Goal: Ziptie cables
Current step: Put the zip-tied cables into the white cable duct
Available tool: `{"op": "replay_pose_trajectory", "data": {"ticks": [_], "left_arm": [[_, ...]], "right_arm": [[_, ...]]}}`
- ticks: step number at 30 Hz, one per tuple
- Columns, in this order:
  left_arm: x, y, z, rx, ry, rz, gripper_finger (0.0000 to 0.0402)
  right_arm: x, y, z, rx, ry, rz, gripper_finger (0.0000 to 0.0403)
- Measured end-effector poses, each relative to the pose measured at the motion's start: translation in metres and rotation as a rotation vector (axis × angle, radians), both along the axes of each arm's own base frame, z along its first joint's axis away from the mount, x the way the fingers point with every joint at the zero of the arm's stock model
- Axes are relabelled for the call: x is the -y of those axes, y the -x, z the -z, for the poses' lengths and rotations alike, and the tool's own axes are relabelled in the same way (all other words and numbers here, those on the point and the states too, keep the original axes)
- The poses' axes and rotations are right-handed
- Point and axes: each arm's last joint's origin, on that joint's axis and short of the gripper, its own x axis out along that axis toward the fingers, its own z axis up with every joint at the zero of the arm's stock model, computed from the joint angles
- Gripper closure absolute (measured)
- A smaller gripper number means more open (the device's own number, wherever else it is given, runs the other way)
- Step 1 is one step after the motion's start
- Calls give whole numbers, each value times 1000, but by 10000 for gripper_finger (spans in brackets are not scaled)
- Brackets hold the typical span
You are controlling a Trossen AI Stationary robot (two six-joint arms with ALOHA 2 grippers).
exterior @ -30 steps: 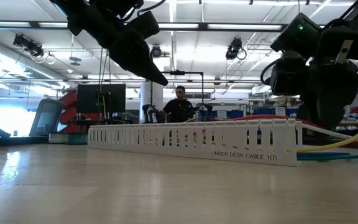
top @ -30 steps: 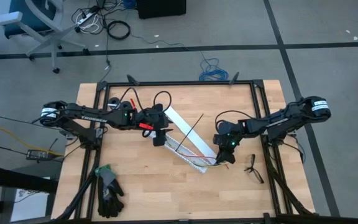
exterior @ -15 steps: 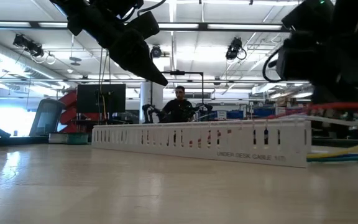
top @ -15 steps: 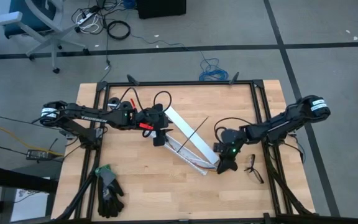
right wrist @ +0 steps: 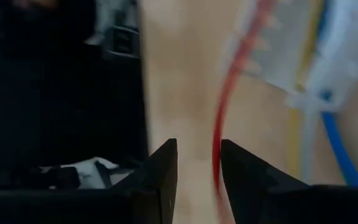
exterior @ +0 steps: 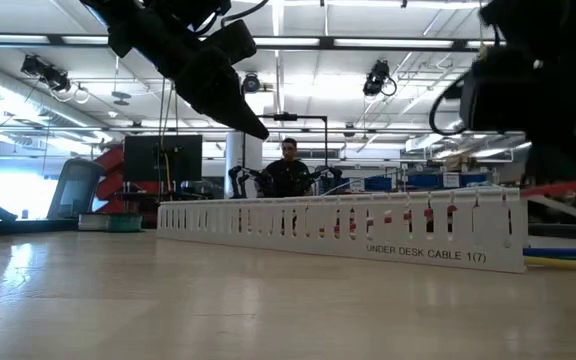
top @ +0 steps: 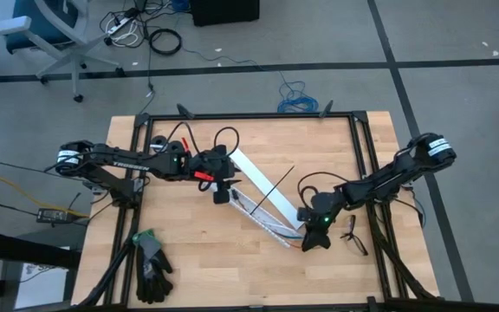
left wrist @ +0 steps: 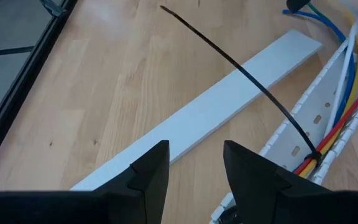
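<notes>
The cables (left wrist: 345, 87), red, yellow, white and blue wires, lie along a white slotted tray (top: 265, 218) in mid-table. The ziptie (left wrist: 241, 62), a thin black strip, wraps the bundle at one spot (left wrist: 312, 157), and its tail (top: 275, 186) slants away toward the far right. My left gripper (top: 222, 198) hangs open just left of the tray, with nothing between its fingers (left wrist: 154, 165). My right gripper (top: 311, 242) is at the tray's near end, where the wire ends come out. Its fingers stand apart, and a red wire (right wrist: 219, 124) runs into the gap. My right gripper has the red wire (right wrist: 216, 168) in the gap beside one finger (right wrist: 238, 171). The picture is blurred there, and I cannot tell whether the finger touches the wire. In the low view the red wire (exterior: 568, 186) runs raised above the table toward this gripper.
A flat white cover strip (top: 254, 169) lies beside the tray on its far side. Dark-framed spectacles (top: 352, 234) lie near the right edge, close to my right gripper. Black and green gloves (top: 152, 264) sit at the near left. A black frame (top: 249, 114) borders the table.
My right gripper has gone toward the table's near edge and has rolled. The slotted tray's near end has slid a little the same way, and the red wire now runs higher above the table in the low view.
</notes>
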Motion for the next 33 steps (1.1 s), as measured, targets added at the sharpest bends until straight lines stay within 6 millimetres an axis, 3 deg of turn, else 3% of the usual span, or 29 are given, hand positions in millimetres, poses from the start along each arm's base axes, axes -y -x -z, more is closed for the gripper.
{"op": "replay_pose_trajectory", "data": {"ticks": [7, 14, 18, 25, 33], "left_arm": [[0, 5, 12, -31, 22, -15, 239], [0, 6, 13, -28, 34, -24, 239], [0, 5, 12, -25, 19, -29, 239], [0, 5, 12, -17, 17, -29, 239], [0, 5, 12, -19, 17, -28, 239]], "right_arm": [[4, 5, -18, 96, 61, 70, 290], [23, 18, 8, -168, 313, 237, 290], [22, 16, 11, -179, 277, 194, 290], [12, 7, -3, -16, 141, 96, 290], [-3, 13, -1, -75, 106, 74, 291]]}}
